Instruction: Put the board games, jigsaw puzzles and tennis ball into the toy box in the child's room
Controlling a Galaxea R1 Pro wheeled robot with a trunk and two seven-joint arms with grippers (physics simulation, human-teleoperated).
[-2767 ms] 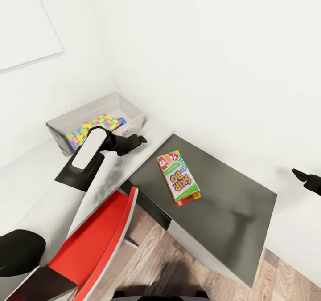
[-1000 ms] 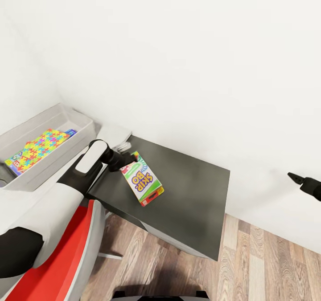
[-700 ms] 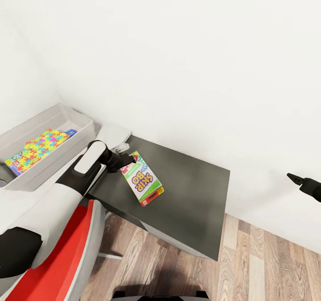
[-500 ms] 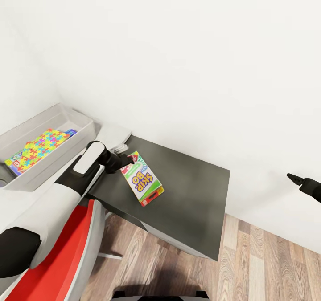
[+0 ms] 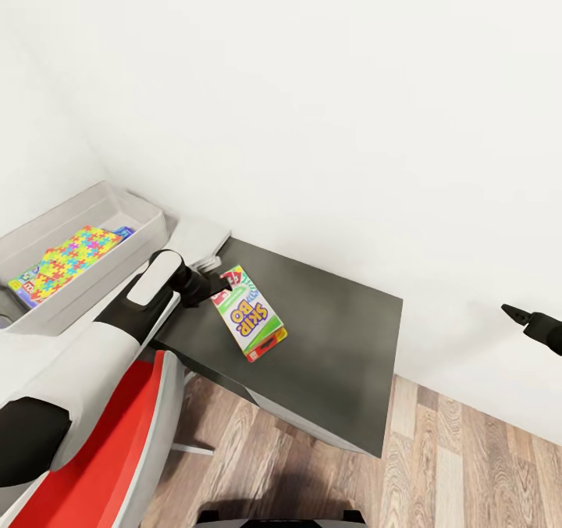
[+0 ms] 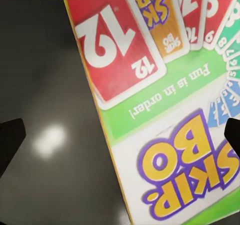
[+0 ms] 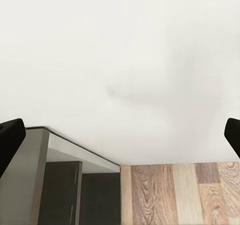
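Note:
The long "Skip-Bo" board game lies flat on the dark-grey section of the table. My left gripper hovers at the box's far end, open. In the left wrist view the printed lid lies under the left gripper, one dark fingertip over it and the other over the bare table to its left. The toy box stands on the light-grey top to the left, holding a bright jigsaw puzzle and a blue board game. My right gripper hangs open over the floor at the far right, with nothing in it.
A red and white chair stands right in front of the desk under my left arm. A white wall runs close behind the table. Wooden floor lies to the right of the dark-grey section.
The head view swung right since 2.8 s ago. Over the last second my left gripper drew back slightly from the Skip-Bo box's far end, uncovering its red corner. The box stayed put.

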